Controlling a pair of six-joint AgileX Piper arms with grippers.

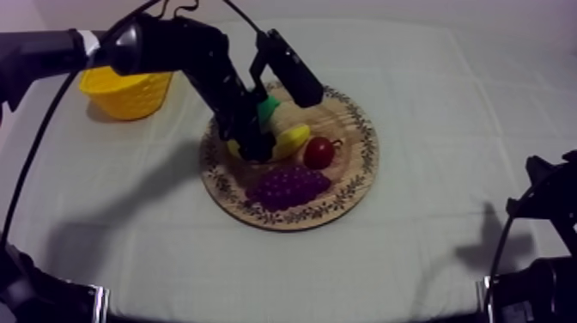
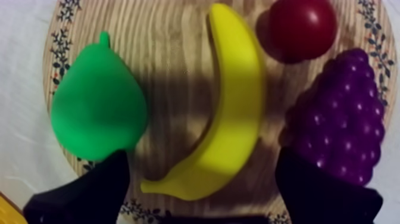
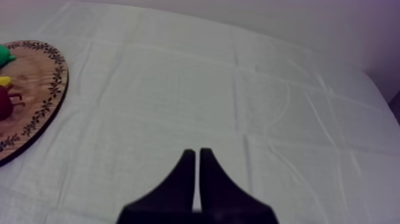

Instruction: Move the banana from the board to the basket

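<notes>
The banana [image 2: 238, 107] lies on the wooden board [image 1: 348, 129] mid-frame in the top view, between the pear [image 2: 98, 110] and the bunch of grapes [image 2: 345, 113]. It looks like a light, stiff, slick toy, probably best taken across its thick middle. The left gripper [image 2: 202, 159] hangs over it with fingers wide and empty, and its arm hides part of the banana from above. The right gripper [image 3: 196, 156] rests with fingers together, and the yellow basket [image 1: 129, 94], upper left, is partly covered by the arm.

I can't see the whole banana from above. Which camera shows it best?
The left wrist view: the whole banana lies on the wooden board under the open left gripper. From the top, that arm covers part of it; the right wrist view catches a yellow sliver.
</notes>
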